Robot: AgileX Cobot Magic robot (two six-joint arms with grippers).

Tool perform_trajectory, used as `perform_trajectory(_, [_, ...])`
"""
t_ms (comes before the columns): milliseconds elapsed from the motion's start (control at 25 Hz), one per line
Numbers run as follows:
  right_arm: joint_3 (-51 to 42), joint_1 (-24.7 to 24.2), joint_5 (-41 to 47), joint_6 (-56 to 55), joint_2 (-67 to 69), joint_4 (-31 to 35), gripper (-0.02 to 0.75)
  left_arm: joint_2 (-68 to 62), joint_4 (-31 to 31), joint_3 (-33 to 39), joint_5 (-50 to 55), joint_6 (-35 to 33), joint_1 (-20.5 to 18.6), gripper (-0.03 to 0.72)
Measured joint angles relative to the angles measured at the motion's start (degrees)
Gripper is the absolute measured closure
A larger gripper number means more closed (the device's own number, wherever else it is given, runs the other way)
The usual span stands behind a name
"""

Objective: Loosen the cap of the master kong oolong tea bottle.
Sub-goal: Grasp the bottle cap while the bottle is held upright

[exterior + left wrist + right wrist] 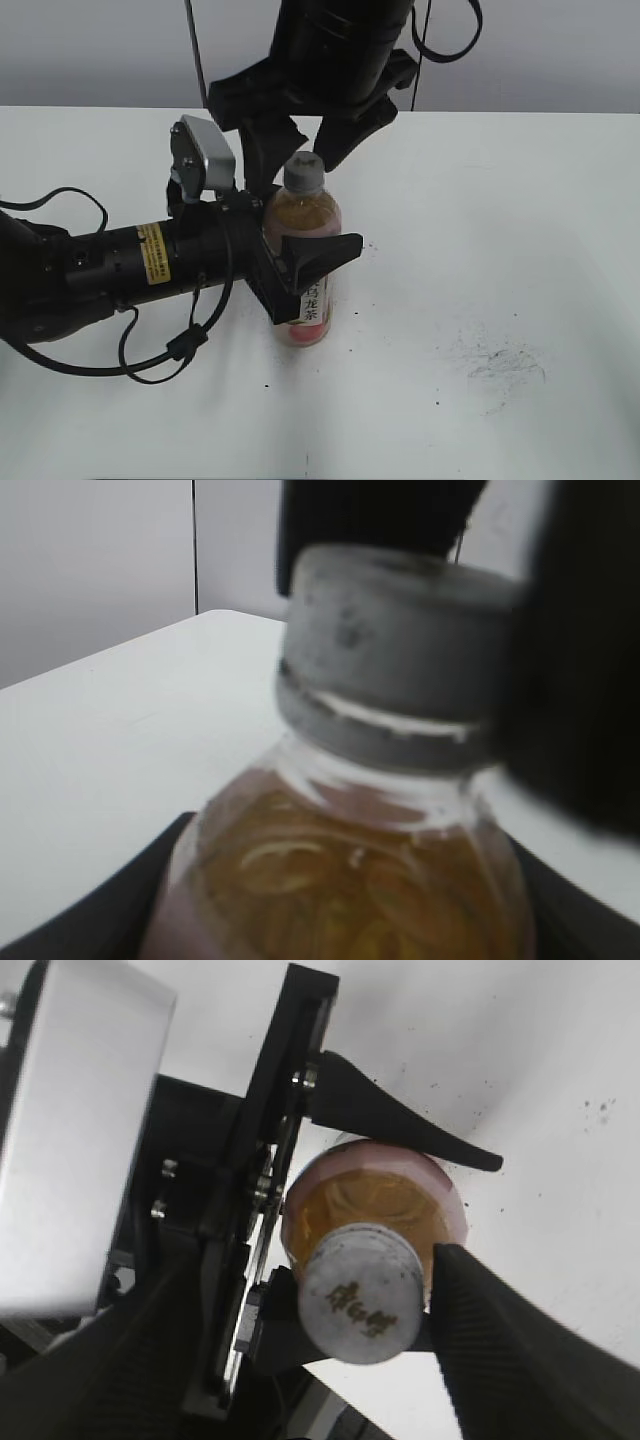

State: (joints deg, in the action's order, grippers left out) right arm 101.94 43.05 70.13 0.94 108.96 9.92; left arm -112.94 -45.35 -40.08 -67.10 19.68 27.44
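While the left gripper clamps the bottle, the right gripper straddles the cap with jaws apart; an off-centre closure risks slipping.

i see the bottle upright mid-table, cap on top; left gripper around its body, right gripper straddling the cap from above.

Bare lab-like test space, scuffed white table, plain grey wall, hanging cables

Blurred grey cap close up, amber tea bottle below, white table behind
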Motion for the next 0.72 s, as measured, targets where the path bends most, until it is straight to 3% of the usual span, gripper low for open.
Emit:
perform_trajectory(240, [0.00, 0.00, 0.00, -6.57, 0.00, -0.67, 0.304, 0.00, 0.00, 0.00, 0.00, 0.00, 0.00, 0.241])
perform_trajectory(480, [0.00, 0.00, 0.06, -6.91, 0.00, -2.81, 0.450, 0.00, 0.12, 0.00, 0.00, 0.05, 0.00, 0.241])
perform_trajectory(720, [0.00, 0.07, 0.06, -1.66, 0.00, -2.99, 0.464, 0.00, 0.17, 0.00, 0.00, 0.10, 0.00, 0.241])
